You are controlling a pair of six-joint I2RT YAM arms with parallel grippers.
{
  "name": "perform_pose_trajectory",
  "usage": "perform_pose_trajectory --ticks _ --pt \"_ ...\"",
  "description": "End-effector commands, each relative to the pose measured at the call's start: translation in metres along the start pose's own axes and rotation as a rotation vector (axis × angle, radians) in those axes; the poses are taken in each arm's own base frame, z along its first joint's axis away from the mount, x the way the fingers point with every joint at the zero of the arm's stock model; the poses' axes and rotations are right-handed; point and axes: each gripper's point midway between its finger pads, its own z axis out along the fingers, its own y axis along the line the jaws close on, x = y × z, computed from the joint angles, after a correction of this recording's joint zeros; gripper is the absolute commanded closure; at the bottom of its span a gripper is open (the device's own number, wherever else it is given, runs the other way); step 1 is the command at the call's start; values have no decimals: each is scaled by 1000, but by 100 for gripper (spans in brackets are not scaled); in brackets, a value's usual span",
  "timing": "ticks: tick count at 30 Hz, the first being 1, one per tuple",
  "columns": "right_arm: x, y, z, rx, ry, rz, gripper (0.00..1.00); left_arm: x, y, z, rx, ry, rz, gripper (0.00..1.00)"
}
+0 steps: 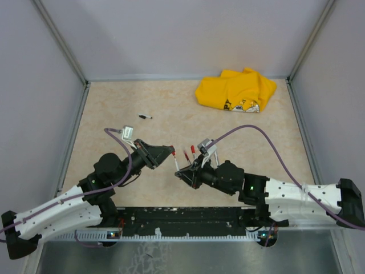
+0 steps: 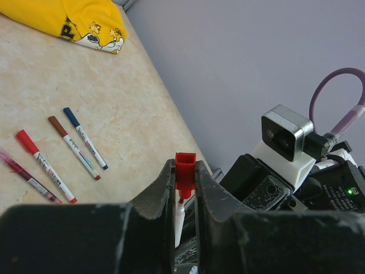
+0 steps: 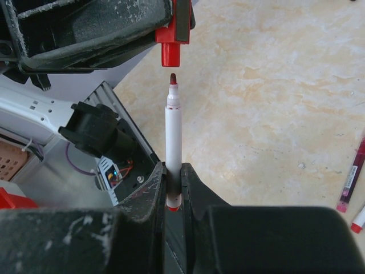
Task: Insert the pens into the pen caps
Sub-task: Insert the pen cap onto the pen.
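Observation:
My left gripper [image 2: 185, 166] is shut on a short red pen cap [image 2: 185, 171], its open mouth facing my right arm. Facing it, my right gripper [image 3: 173, 166] is shut on the red-ended base of a white pen [image 3: 173, 131]. The pen's dark red tip [image 3: 173, 78] sits a small gap short of the cap [image 3: 170, 52] and in line with it. From above, the left gripper [image 1: 171, 152] and right gripper [image 1: 181, 173] meet over the table's middle, with the held pen [image 1: 176, 163] between them.
Several capped pens lie side by side on the table, red [image 2: 43, 165], brown [image 2: 74, 147] and blue [image 2: 85, 138], with a dark red one [image 2: 28, 176] beside them. A yellow cloth [image 1: 236, 90] is bunched at the back right. A small black piece [image 1: 146, 116] lies back left.

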Motion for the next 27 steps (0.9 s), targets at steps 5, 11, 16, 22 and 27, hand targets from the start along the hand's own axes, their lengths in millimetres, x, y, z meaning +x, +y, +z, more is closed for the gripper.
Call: perform_pose_trajectory --ticks 5,11,16,22,27 --pt "-21 8 -4 -21 -76 8 100 0 0 2 6 -4 1 97" --pt "-21 8 -3 -18 -78 9 100 3 2 3 1 5 7 97" --pt "-22 6 -4 -12 -82 8 100 6 -1 5 18 17 4 97" --pt "-23 2 -5 9 -87 7 100 11 -5 8 35 42 -6 97" --pt "-27 -3 -10 33 -100 5 100 14 -4 8 36 53 -9 98"
